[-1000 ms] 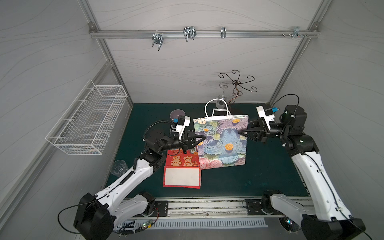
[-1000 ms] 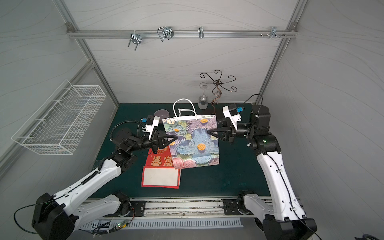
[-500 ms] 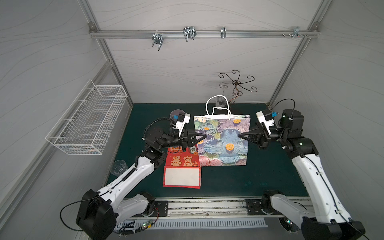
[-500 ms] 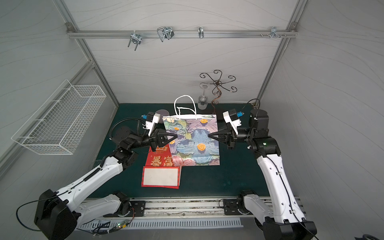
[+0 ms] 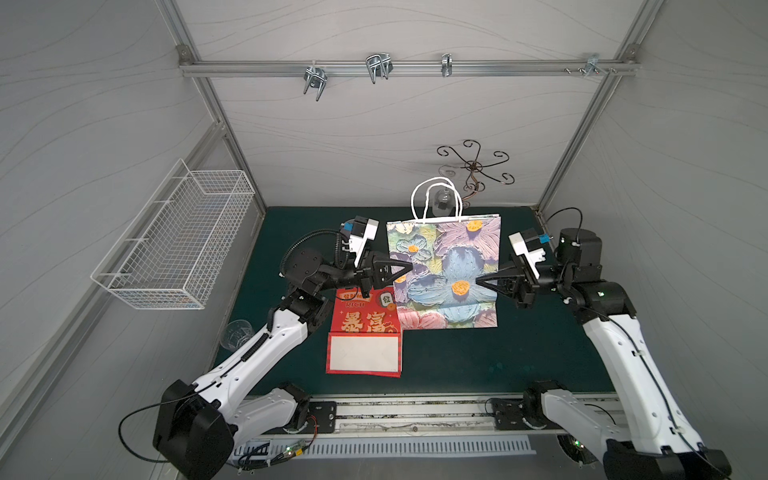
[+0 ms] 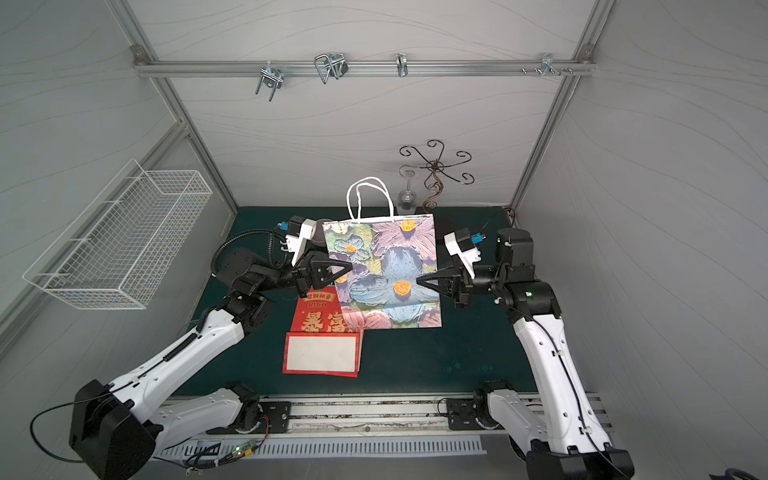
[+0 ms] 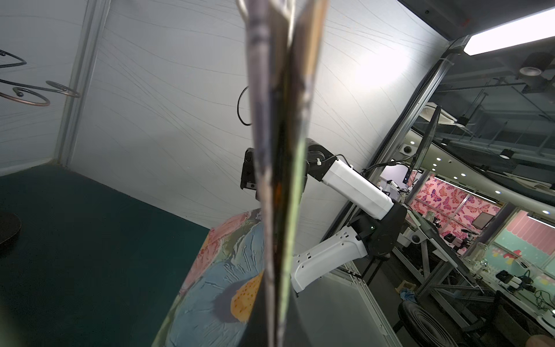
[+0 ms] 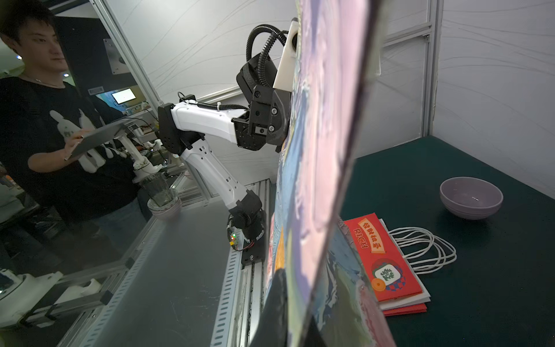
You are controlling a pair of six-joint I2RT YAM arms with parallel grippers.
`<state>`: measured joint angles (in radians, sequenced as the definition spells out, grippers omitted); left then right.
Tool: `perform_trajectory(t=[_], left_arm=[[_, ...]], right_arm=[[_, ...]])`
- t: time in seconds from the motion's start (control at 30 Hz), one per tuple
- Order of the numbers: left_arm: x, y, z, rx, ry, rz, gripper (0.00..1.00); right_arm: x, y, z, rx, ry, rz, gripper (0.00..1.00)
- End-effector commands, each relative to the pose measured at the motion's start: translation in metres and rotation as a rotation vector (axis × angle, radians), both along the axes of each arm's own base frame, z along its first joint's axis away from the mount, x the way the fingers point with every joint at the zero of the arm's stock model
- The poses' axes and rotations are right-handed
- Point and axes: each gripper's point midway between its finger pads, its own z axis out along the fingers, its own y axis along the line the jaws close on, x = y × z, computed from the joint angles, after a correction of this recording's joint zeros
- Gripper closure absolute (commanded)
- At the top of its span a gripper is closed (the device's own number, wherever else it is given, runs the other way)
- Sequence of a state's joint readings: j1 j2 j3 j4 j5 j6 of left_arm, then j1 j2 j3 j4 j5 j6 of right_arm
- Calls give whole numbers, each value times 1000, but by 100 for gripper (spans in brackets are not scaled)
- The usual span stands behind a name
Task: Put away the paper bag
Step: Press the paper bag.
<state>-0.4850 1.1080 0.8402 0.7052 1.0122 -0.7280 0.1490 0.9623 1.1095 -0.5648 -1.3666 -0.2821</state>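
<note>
Dark green matting (image 5: pixel 457 365) is seen across the floor of a grey-walled booth, and right at its middle the floral paper bag (image 5: pixel 449 270) is held upright and flat, its white cord handles (image 5: pixel 436 199) standing up above the top edge. On one side edge the left gripper (image 5: pixel 409 268) is clamped, jaws pressed together on the paper; on the opposite edge the right gripper (image 5: pixel 478 280) is pinched shut on the bag as well, so the bag is stretched between the two arms in both top views. Seen from the left wrist, the folded edge of the bag (image 7: pixel 279 150) runs straight through the frame, nipped between the jaws. From the right wrist the bag's printed face (image 8: pixel 318 150) fills the middle, with the left gripper (image 8: pixel 282 126) seen against its far edge. Below and partly behind the bag, a red bag (image 5: pixel 365 328) with gold lettering lies flat on the mat, its own white cords (image 8: pixel 426 249) spilled beside it. A lilac bowl (image 8: pixel 471 196) sits farther back on the mat. A white wire basket (image 5: pixel 178 245) is mounted on the side wall, a row of metal hooks (image 5: pixel 376 68) hangs from the top rail, and a curled wire stand (image 5: pixel 473 166) is seen at the back wall.
</note>
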Motion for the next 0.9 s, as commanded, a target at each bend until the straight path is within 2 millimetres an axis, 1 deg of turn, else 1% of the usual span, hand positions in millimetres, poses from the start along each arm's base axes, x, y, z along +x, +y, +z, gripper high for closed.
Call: perform_trajectory(t=[0.0,0.03,0.07,0.1,0.17,0.23,0.3,0.33,0.37,0.43,0.5,0.6,0.67,0.77,0.83,0.87], left_arm=[[-3,6,33,-51,-107,16,100],[-4,6,35,-53,-108,16,100],[-4,7,36,-53,-111,15,100],[-5,8,38,-54,-115,12,100],[-6,8,41,-54,-115,2,100],[-8,8,45,-59,-120,-3,100],[-10,9,50,-67,-125,-7,100],[-10,9,51,-69,-126,-8,100],[-10,9,53,-71,-128,-10,100],[-10,9,55,-71,-131,-12,100],[-10,9,53,-67,-128,-13,100],[-9,9,53,-67,-124,-10,100],[-9,9,53,-67,-124,-10,100],[-8,10,53,-65,-119,-5,100],[-6,10,52,-61,-112,-1,100],[-5,10,51,-58,-111,0,100]], right_arm=[[-11,-2,3,4,3,10,95],[-11,-2,0,-6,2,-6,75],[-9,-3,-3,-21,2,-29,60],[-8,-4,-6,-30,0,-47,53],[-7,-5,-11,-41,1,-66,45],[-6,-5,-15,-50,8,-77,42],[-6,-5,-20,-58,20,-76,41],[-6,-5,-22,-61,22,-73,42],[-7,-5,-22,-61,24,-68,45],[-10,-5,-18,-46,16,-50,58],[-13,-4,-12,-34,-1,-37,73],[-16,-5,-8,-31,-15,-37,90],[-18,-5,-6,-28,-20,-34,94],[-19,-5,-5,-25,-24,-31,94],[-20,-5,-3,-24,-29,-31,96],[-21,-5,-2,-21,-33,-28,100]])
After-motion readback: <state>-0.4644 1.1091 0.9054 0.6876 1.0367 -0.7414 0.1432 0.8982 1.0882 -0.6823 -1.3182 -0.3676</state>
